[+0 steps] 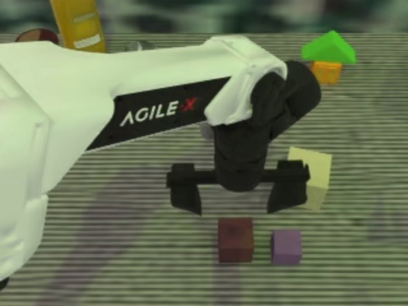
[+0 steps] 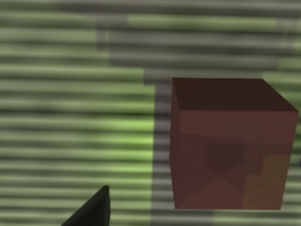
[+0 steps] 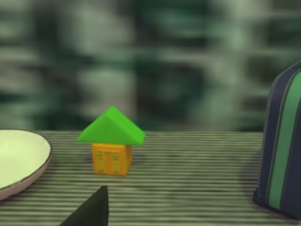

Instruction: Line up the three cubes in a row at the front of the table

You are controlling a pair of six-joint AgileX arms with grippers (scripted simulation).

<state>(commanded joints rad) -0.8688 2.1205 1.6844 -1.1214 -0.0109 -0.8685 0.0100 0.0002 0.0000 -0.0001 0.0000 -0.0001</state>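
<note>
While the left arm reaches across the middle of the table, its gripper hangs spread above the front row.

Left gripper (image 1: 234,191): wide open and holding nothing, its two dark fingers (image 1: 185,186) set well apart; it sits just behind the dark reddish-brown cube in the top view, and its right-hand finger overlaps the near edge of the pale yellow cube.

Dark reddish-brown cube (image 1: 235,240): resting on the table near the front, a little right of centre; the left wrist view shows it close up (image 2: 230,150), standing free with striped surface all round it.

Small purple cube (image 1: 285,247): just to the right of the reddish-brown one, with a narrow gap between them, its front face roughly level with its neighbour's.

Pale yellow cube (image 1: 315,175): further back than the other two and to their right, partly hidden behind the gripper finger; whether that finger touches it cannot be told from above.

Table (image 1: 127,255): grey-green with fine stripes, carrying all three cubes.

Right gripper: not seen in the top view; only a dark finger tip (image 3: 91,212) shows in the right wrist view, so its opening cannot be told.

Orange block with green roof-shaped prism (image 1: 327,57): at the back right of the table, well apart from the cubes.

Yellow upright object (image 1: 78,24): at the back left edge, probably a bottle.

Pale dish (image 3: 19,160): seen in the right wrist view, near the orange block.
</note>
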